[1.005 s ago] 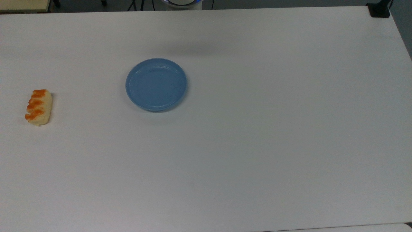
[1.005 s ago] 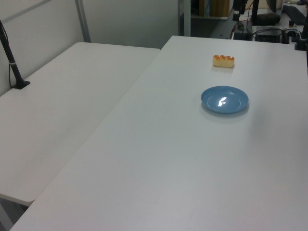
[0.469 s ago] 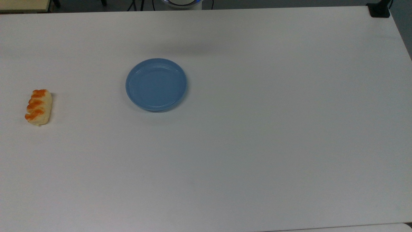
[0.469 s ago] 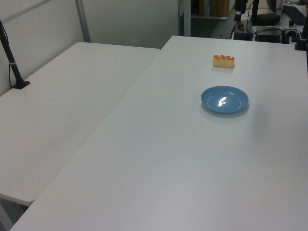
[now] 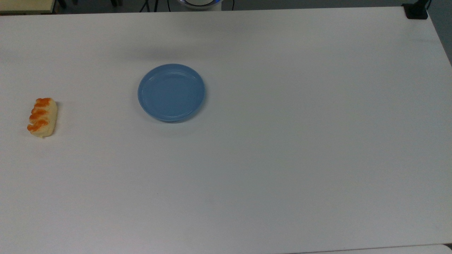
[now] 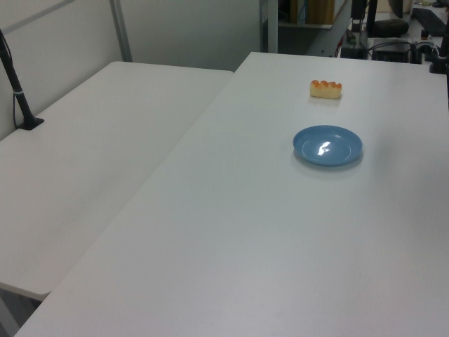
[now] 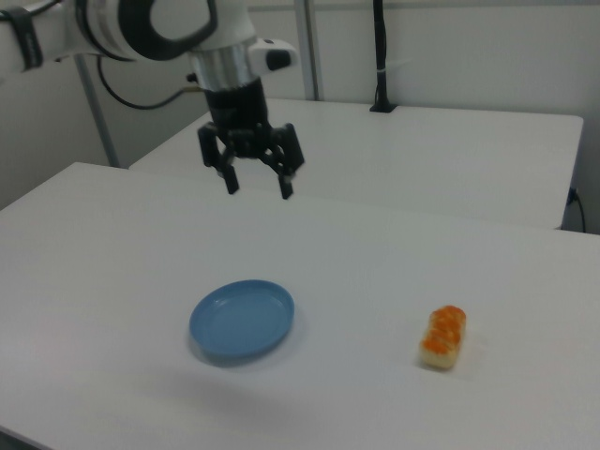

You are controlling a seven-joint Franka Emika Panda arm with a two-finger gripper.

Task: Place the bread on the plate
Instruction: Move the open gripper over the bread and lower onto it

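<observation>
My gripper (image 7: 256, 186) hung high over the table (image 5: 282, 158) with its two fingers spread wide and nothing in them. The bread (image 5: 42, 117) lay flat near the top view's left edge, well apart from the plate (image 5: 171, 92). I thought the small bun could roll or slip out if I pinched it off-centre.

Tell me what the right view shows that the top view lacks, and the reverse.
Right view alone: the robot arm's black two-finger pincer, open, hanging above the white table, plus a second table behind. Top view alone: a small black block on the table's corner at the top view's upper right. Both: the round light-blue plastic plate and the small pale-yellow, orange-glazed bread, apart on the white table.
</observation>
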